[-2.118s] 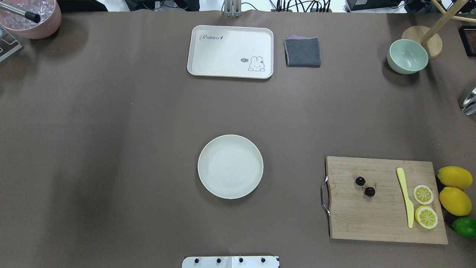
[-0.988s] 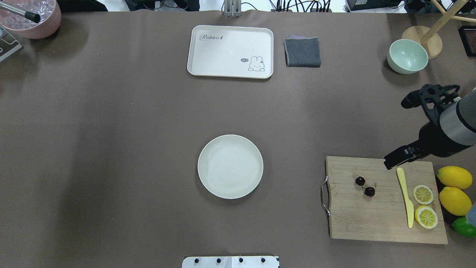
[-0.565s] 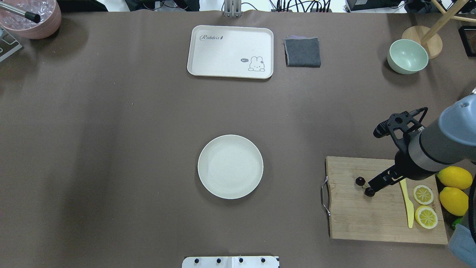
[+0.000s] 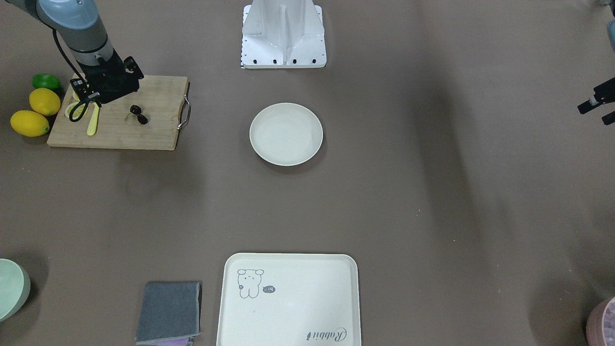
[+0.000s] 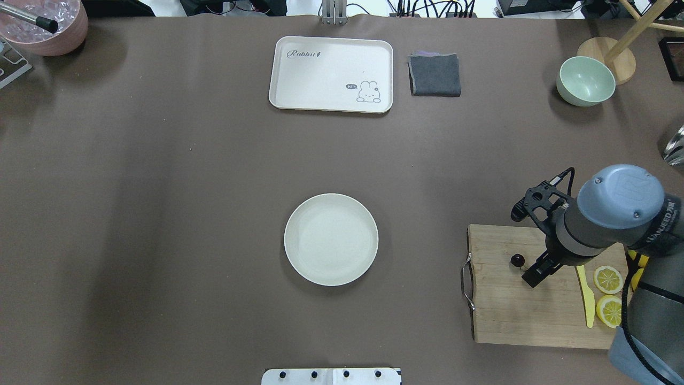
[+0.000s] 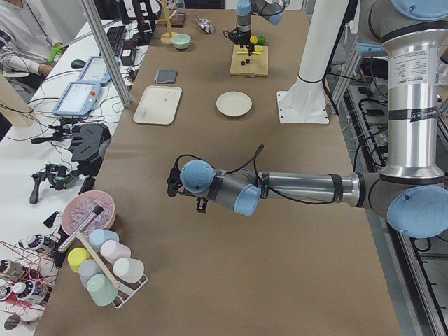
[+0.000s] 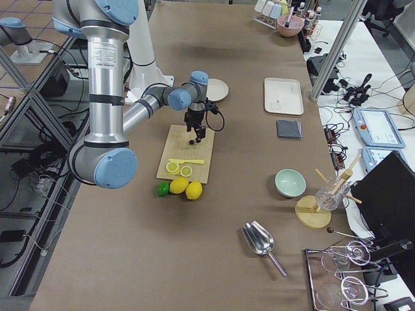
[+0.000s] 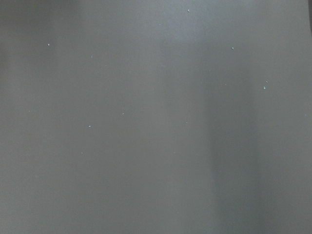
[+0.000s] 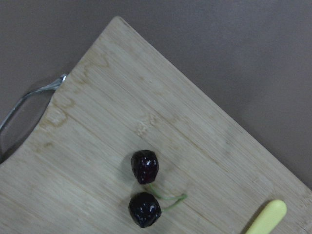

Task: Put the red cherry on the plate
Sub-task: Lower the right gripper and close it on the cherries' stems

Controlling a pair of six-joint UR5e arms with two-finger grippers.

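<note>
Since the earlier overhead frame, the right gripper (image 5: 534, 277) has moved over the cutting board (image 5: 502, 315) and hides one fruit of the red cherry (image 5: 517, 260). It is wide open. The plate (image 5: 331, 239) sits well apart. Front-facing view: the red cherry lies on the board. Right wrist: both fruits rest on wood.
</note>
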